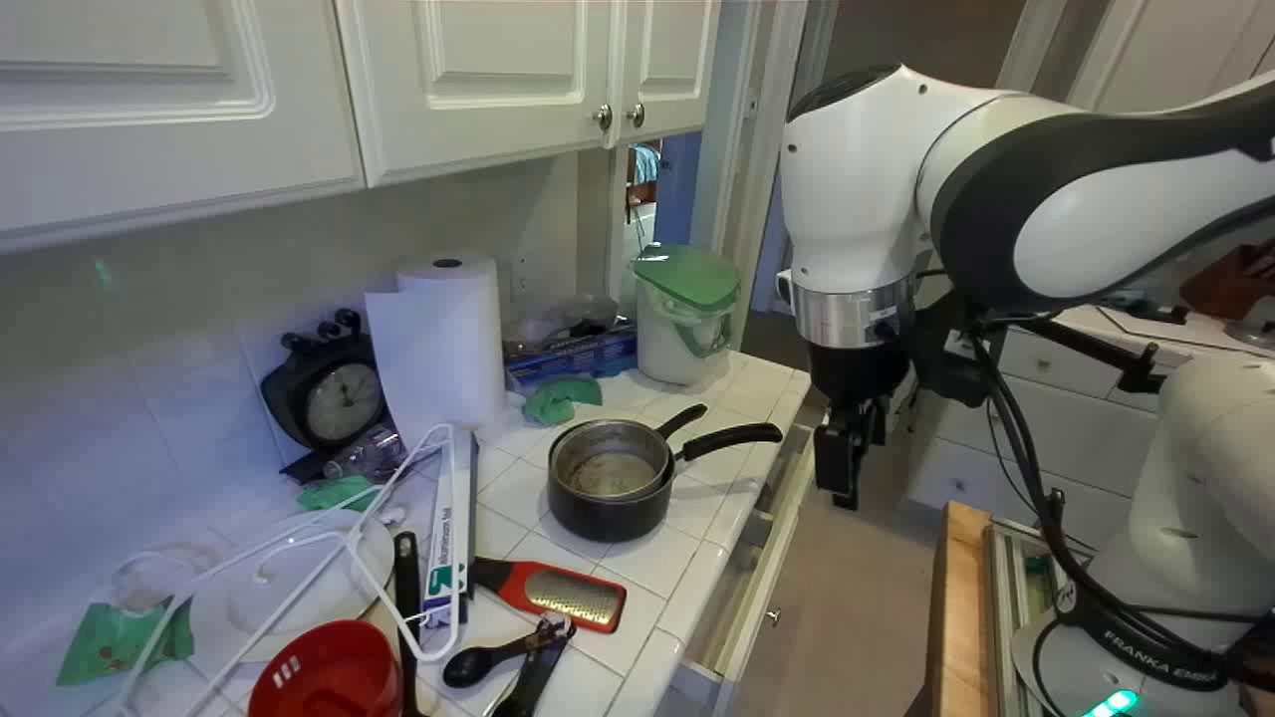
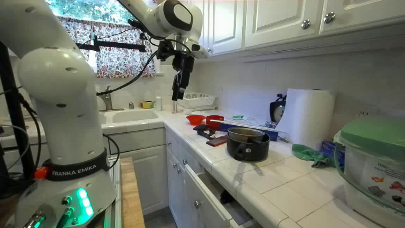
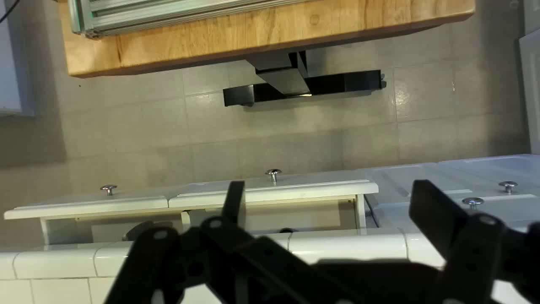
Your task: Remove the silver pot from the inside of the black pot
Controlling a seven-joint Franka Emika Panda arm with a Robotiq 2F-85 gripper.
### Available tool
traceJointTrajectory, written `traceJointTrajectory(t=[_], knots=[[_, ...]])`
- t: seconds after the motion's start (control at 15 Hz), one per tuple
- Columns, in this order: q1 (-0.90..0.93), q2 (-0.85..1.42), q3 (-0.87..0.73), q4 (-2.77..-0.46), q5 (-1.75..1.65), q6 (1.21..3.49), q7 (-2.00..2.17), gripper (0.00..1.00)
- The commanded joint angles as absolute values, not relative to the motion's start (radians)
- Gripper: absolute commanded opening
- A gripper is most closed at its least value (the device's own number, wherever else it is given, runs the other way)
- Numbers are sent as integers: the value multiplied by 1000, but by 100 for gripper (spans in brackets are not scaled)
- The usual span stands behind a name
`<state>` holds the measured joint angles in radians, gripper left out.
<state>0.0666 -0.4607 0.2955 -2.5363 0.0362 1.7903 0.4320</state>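
1. The silver pot [image 1: 610, 472] sat inside the black pot [image 1: 608, 517], its rim showing above the larger one.
2. The black pot rested on the worktop [image 1: 516, 490], near a red grater [image 1: 558, 595] and a paper roll [image 1: 456, 349].
3. The hand [image 3: 329, 200] hung in the air, spread wide, well apart from both pots.
4. A dark object [image 2: 226, 197] lay in a pulled-out drawer [image 2: 207, 202], too shadowed to name surely.
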Motion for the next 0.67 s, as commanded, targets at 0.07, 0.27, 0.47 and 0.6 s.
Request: traceJointTrajectory(t=[0.07, 0.27, 0.47, 0.6], knots=[[86, -458, 277, -2535, 29, 1788, 439, 100], [67, -445, 265, -2531, 23, 1800, 464, 100], [17, -404, 236, -2520, 27, 1842, 553, 100], [-4, -365, 216, -2514, 31, 1889, 576, 100]])
